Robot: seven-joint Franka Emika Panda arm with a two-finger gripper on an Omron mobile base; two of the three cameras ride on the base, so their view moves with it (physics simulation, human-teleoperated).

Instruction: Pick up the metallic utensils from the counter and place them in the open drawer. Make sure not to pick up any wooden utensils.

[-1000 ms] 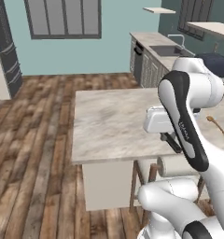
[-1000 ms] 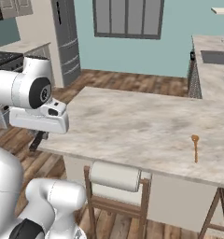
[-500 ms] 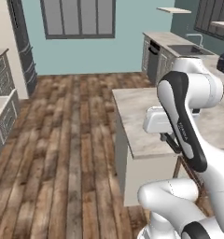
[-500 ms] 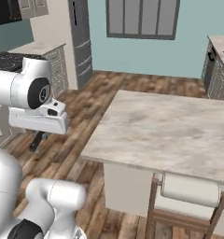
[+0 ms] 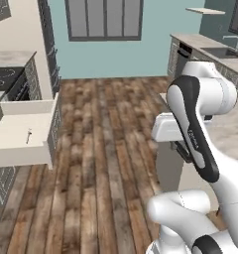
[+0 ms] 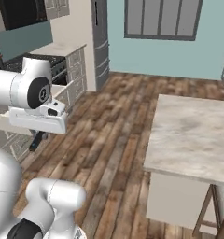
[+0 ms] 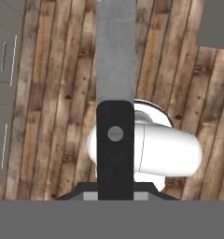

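Note:
A knife-like metallic utensil with a black handle point(image 7: 115, 149) and a grey blade point(image 7: 115, 51) is clamped in my gripper point(image 7: 115, 195), which is shut on it above the wooden floor. From the base, the gripper point(image 5: 183, 150) hangs under the white hand, left of the counter point(image 5: 229, 130). From the other side, the gripper point(image 6: 36, 139) hangs low at the left, well apart from the counter point(image 6: 193, 135). The open drawer point(image 5: 17, 159) stands out at the far left, and a slim silvery utensil point(image 5: 28, 136) lies on its cream floor. The wooden utensils are out of view.
Wide plank floor point(image 5: 101, 163) lies between the island and the drawer. Grey cabinets and a stove top point(image 5: 9, 77) line the left wall behind the drawer. A tall fridge point(image 6: 99, 42) stands at the back, and a wall counter with a sink point(image 5: 210, 52) runs along the right.
The whole picture has swung left with the base: the island has slid to the right edge and the open drawer has come into view. The gripper stays shut on the knife.

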